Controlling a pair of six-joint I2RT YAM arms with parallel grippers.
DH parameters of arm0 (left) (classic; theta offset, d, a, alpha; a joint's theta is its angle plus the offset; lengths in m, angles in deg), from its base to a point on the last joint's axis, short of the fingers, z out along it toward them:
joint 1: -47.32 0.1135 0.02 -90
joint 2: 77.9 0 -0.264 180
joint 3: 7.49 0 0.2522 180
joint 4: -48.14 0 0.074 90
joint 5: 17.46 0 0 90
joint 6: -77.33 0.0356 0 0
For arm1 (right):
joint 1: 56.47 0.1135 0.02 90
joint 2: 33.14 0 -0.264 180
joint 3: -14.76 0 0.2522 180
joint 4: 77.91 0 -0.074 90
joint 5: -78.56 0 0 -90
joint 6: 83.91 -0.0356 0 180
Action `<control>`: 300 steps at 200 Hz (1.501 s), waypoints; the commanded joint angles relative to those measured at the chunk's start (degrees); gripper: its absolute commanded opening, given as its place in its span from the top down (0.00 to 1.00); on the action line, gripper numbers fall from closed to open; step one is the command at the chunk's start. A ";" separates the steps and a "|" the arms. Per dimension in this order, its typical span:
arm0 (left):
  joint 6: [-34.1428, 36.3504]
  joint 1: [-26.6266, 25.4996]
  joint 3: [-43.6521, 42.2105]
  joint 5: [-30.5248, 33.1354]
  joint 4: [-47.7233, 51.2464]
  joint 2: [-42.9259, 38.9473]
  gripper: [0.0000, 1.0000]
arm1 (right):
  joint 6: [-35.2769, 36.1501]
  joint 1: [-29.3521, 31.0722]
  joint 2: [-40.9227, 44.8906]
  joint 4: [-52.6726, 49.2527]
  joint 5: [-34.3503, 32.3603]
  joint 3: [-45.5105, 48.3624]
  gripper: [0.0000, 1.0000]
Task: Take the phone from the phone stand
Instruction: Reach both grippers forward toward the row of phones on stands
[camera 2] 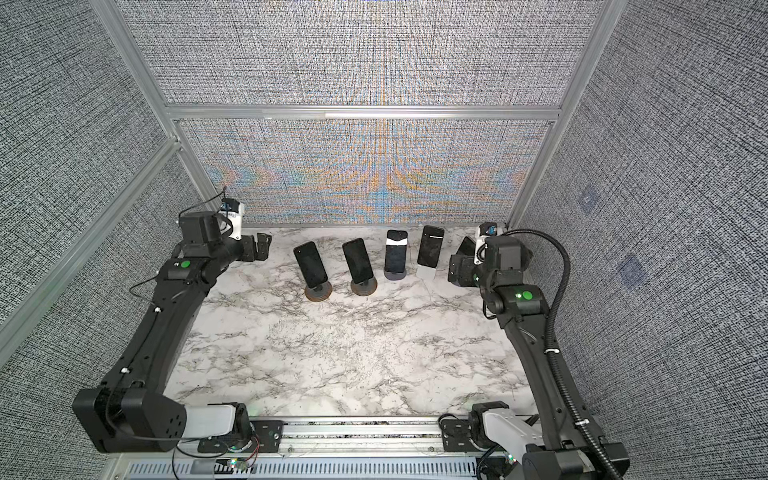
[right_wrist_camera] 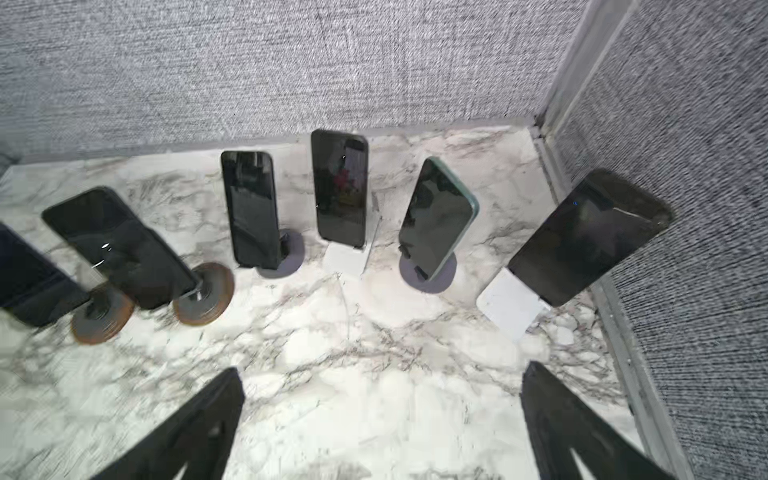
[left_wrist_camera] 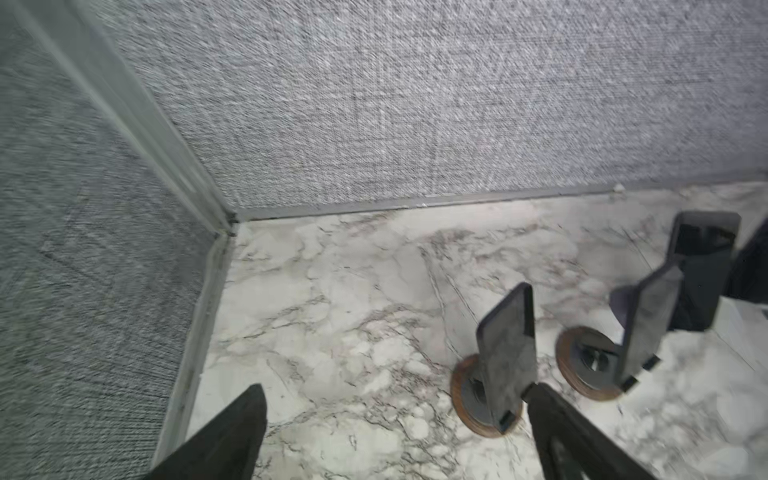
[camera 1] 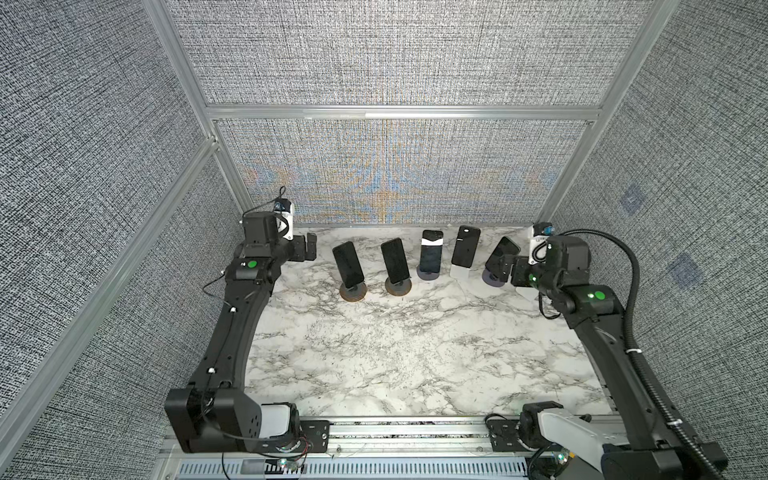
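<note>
Several dark phones lean on stands in a curved row near the back wall. In both top views the leftmost phone (camera 1: 348,264) (camera 2: 309,264) stands on a round brown-rimmed stand (camera 1: 353,292). My left gripper (camera 1: 305,247) (left_wrist_camera: 395,388) hangs open just left of it, holding nothing; in the left wrist view that phone (left_wrist_camera: 507,349) sits close by one fingertip (left_wrist_camera: 536,390). My right gripper (camera 1: 513,270) (right_wrist_camera: 382,368) is open and empty at the row's right end. In front of it are a green-edged phone (right_wrist_camera: 436,216) and a phone (right_wrist_camera: 590,237) on a white stand (right_wrist_camera: 509,305).
The grey fabric back wall (camera 1: 395,174) and side walls close in the marble table (camera 1: 395,353). The row also has a second brown-based phone (camera 1: 395,261), a white-banded one (camera 1: 431,253) and one on a white stand (camera 1: 465,246). An aluminium rail (camera 1: 407,432) runs along the front edge.
</note>
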 commanded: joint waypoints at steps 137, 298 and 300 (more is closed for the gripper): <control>4.25 0.48 24.98 -34.51 16.04 32.11 0.22 | 4.56 0.69 -3.67 -18.13 12.42 -4.63 0.01; -0.19 0.50 18.40 -30.79 9.28 32.82 0.90 | 3.70 1.06 -6.72 -17.80 10.14 -4.57 0.01; -0.22 0.49 18.43 -30.75 9.31 32.75 0.91 | 3.72 1.05 -6.69 -17.81 10.14 -4.56 0.01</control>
